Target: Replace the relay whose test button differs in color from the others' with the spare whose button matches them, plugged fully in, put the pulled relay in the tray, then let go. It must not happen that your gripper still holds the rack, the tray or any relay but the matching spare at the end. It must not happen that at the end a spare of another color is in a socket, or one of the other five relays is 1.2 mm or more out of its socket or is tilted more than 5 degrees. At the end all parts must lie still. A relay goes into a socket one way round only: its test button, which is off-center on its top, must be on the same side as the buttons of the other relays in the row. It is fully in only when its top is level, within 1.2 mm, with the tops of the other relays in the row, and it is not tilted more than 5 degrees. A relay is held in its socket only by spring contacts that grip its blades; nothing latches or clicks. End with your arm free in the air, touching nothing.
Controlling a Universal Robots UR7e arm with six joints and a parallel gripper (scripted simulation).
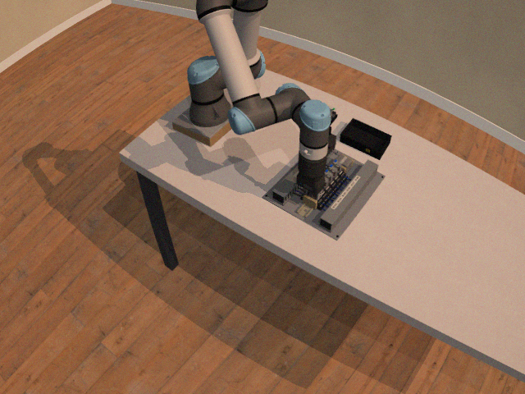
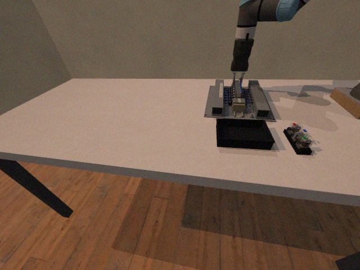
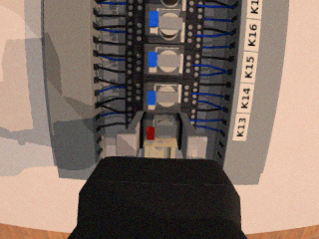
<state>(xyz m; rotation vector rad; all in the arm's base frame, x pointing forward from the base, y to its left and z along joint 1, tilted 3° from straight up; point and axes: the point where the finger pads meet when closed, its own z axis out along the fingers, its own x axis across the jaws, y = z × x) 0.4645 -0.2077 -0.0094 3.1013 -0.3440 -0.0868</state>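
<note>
- We see the gripper lowered over the near end of the relay row on the grey panel, its jaws closed on the red-button relay — one finger on either flank of it.
- In the wrist view that relay sits by the label K13, in line with the rest of the row; we cannot tell whether it has lifted at all from its socket.
- The next three relays beyond it each carry a blue test button, on the same left side of the top as the red one; the nearest of them, the K14 relay, stands just behind the held one.
- Blue wires fan out on both sides of the row into the grey ducts.
- In the exterior view the black tray lies on the table just in front of the panel — touching or nearly so, we cannot tell which.
- To the tray's right, a small black holder carries three spare relays with red, blue and green buttons; the blue-button spare stands in the middle.
- The arm's wooden base block sits at the table's far corner, well apart from the panel.
</note>
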